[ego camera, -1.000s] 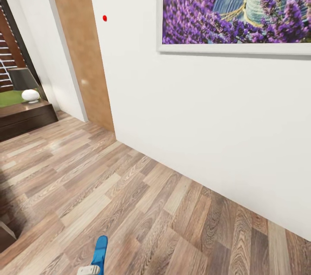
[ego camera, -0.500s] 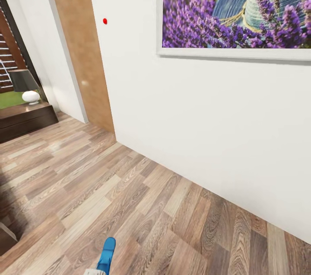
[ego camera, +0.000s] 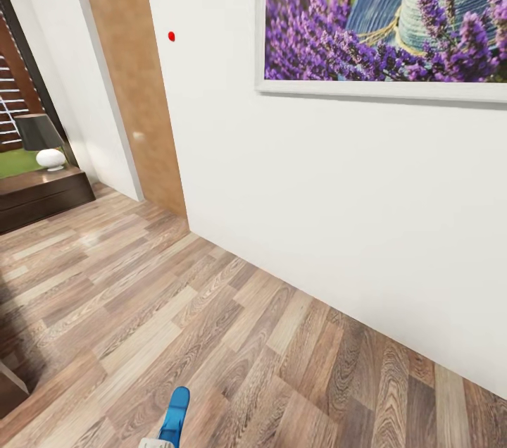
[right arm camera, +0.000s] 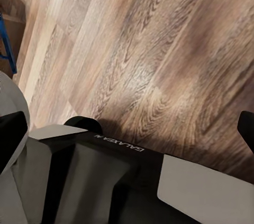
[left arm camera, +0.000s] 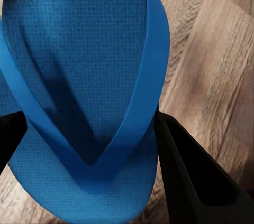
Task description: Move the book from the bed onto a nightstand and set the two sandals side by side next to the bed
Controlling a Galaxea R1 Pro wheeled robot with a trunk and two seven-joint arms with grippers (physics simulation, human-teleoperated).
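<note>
One bright blue sandal is pinched at its sole between the black fingers of my left gripper, strap side facing the camera, held above the wood floor. In the head view the same sandal pokes up at the bottom edge of the picture. My right gripper hangs over the floor next to the robot's base; its fingertips stand wide apart with nothing between them. The book, the bed and the other sandal are out of view.
A white wall with a large lavender picture runs close along the right. A wooden door stands at the far left of it. A low dark brown cabinet carrying a lamp sits far left. A dark furniture corner juts in at lower left.
The whole head view has shifted a little, so the camera moved. The held sandal now sits slightly further right and lower in the picture; the grip on it is unchanged.
</note>
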